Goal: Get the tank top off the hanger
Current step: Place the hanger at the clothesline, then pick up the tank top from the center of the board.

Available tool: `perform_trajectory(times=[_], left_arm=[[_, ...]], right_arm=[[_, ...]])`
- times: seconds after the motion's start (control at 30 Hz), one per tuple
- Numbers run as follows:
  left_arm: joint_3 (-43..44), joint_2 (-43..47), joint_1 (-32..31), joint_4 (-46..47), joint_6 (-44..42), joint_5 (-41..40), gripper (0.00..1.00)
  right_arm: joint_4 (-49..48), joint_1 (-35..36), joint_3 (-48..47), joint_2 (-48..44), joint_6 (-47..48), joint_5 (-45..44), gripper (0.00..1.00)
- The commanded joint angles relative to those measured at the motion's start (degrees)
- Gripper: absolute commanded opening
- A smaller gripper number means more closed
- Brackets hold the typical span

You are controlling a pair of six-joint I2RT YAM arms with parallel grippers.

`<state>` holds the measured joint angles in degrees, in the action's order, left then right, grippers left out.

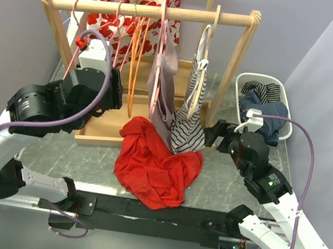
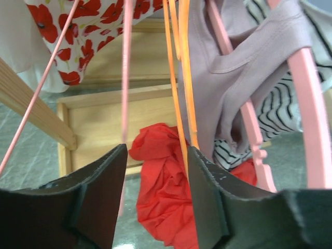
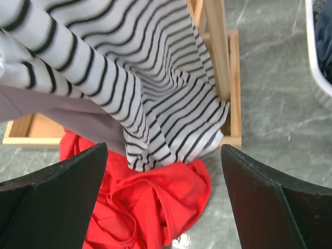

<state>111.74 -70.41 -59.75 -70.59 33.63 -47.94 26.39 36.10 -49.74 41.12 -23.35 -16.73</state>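
The red tank top [image 1: 156, 164] lies crumpled on the table in front of the rack, off any hanger; it also shows in the left wrist view [image 2: 166, 197] and the right wrist view [image 3: 150, 207]. A bare orange hanger [image 1: 137, 62] hangs from the rail. My left gripper [image 1: 113, 90] is open; in its wrist view [image 2: 157, 155] the orange hanger's wire [image 2: 181, 78] runs down just inside the right finger. My right gripper [image 1: 213, 132] is open and empty, low beside the striped garment, above the tank top [image 3: 163, 155].
A wooden rack [image 1: 153, 12] holds a floral garment [image 1: 129, 3], a mauve garment [image 1: 163, 85] on a pink hanger and a striped garment [image 1: 192, 103]. Its wooden base [image 1: 105, 130] sits on the table. A white basket [image 1: 250, 81] of dark clothes stands at the back right.
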Motion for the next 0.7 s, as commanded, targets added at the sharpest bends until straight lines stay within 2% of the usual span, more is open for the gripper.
perform_trajectory(times=[0.0, 0.07, 0.13, 0.17, 0.23, 0.27, 0.3, 0.33, 0.37, 0.4, 0.5, 0.6, 0.67], left_arm=[[-1.1, 3.2, -0.1, 4.2, -2.0, 2.3, 0.58], [-2.2, 4.8, -0.1, 4.3, -2.5, 2.5, 0.64], [-3.9, 7.1, -0.1, 6.9, -3.9, 4.3, 0.66], [-5.0, 8.3, -0.1, 8.7, -6.9, 8.5, 0.73], [-8.0, 12.3, -0.1, 12.6, -9.8, 13.9, 0.78], [-8.9, 13.6, -0.1, 16.7, -12.2, 20.2, 0.84], [-9.7, 14.9, -0.1, 19.0, -13.1, 24.5, 0.93], [-11.6, 17.5, 0.0, 21.2, -13.9, 28.7, 0.99], [-12.7, 18.5, 0.0, 24.9, -15.6, 33.0, 0.99], [-13.4, 19.3, -0.1, 25.9, -16.0, 41.1, 0.99], [-15.3, 19.4, -0.1, 24.6, -16.2, 51.7, 0.99], [-17.7, 15.7, -0.1, 18.7, -15.2, 56.4, 0.99], [-19.7, 15.2, -0.5, 16.8, -14.1, 56.3, 1.00]], right_arm=[[3.9, -0.4, 0.5, 0.3, -2.2, 0.8, 0.98], [4.9, -0.3, 1.9, 1.1, -3.6, 1.3, 0.98], [5.2, -0.4, 3.5, 1.7, -3.9, 4.5, 0.98], [5.5, -0.4, 3.9, 3.1, -4.7, 5.4, 0.99], [6.7, -0.4, 4.6, 5.1, -5.2, 9.6, 0.99], [6.7, -0.4, 5.1, 7.4, -5.6, 11.1, 0.99], [6.9, -0.3, 5.4, 8.6, -6.2, 12.6, 0.99], [6.4, -0.3, 6.8, 9.8, -6.4, 16.4, 1.00], [5.7, -0.4, 7.5, 12.0, -6.1, 18.6, 1.00], [4.2, -0.3, 8.2, 13.1, -6.4, 20.2, 1.00], [1.0, -0.1, 11.1, 16.2, -8.2, 25.9, 1.00], [-1.6, 0.1, 13.2, 17.1, -10.3, 27.8, 1.00], [-3.1, 0.1, 14.0, 17.5, -11.1, 29.4, 1.00]])
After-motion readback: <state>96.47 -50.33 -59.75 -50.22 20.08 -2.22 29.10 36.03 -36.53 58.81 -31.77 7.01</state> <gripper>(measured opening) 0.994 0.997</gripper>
